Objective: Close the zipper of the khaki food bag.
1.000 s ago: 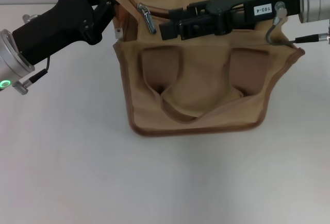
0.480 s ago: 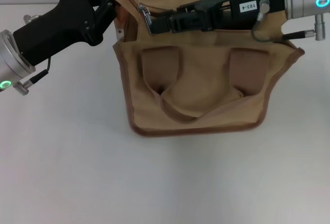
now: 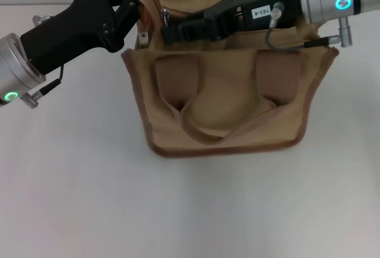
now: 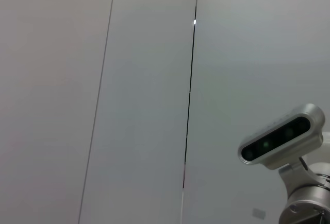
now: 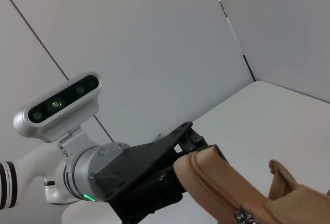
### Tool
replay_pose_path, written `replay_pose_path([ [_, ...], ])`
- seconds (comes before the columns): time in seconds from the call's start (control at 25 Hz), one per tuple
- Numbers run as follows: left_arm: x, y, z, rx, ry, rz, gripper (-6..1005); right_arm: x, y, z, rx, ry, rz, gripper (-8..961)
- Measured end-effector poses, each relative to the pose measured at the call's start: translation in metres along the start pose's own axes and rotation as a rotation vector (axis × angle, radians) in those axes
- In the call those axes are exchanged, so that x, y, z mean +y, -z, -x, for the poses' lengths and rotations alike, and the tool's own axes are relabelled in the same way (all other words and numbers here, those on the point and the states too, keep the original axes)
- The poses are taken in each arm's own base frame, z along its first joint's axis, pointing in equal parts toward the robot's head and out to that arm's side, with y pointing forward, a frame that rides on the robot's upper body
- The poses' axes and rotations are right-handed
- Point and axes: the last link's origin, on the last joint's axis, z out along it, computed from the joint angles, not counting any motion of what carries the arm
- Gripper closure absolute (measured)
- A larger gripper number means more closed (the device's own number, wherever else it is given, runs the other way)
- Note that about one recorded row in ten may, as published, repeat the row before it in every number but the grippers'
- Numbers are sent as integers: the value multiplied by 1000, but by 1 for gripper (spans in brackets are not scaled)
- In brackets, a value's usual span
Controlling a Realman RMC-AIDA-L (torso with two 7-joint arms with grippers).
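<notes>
1. One khaki food bag upright on the white table, handles drooping forward.
2. Left gripper clenched on the bag's far left corner.
3. Right gripper at the zipper slider; grip impossible to tell.

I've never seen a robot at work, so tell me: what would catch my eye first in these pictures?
The khaki food bag stands out, a boxy tan tote in the middle of the white table. Two black grippers meet at its top: the left gripper pinches the bag's upper left corner, and the right gripper reaches across the opening to the zipper, whose small silver slider sits near that corner.
</notes>
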Motion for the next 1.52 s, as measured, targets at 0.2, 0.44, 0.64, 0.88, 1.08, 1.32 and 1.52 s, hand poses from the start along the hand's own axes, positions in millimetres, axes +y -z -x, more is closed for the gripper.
replay_pose_path([
  [0.2,1,-1,-1,5,-2,11,899,2,-9,1,5,6,0,659],
  [0.44,1,-1,-1,6,-13,11,896,2,-8,0,-7,1,3,890],
  [0.64,0,0,-1,6,-13,1,894,1,-2,-5,-16,-8,-4,929],
  [0.88,0,1,0,5,-16,-5,891,-1,5,-6,-32,-25,-20,946],
  [1.08,-2,4,-2,20,-22,-26,888,-4,13,-6,-39,-69,-48,947],
  [1.32,-4,7,-3,28,-23,-44,885,-16,34,-11,-56,-126,-121,946],
  [1.52,-6,9,-3,31,-24,-64,883,-25,56,-20,-73,-163,-201,946],
])
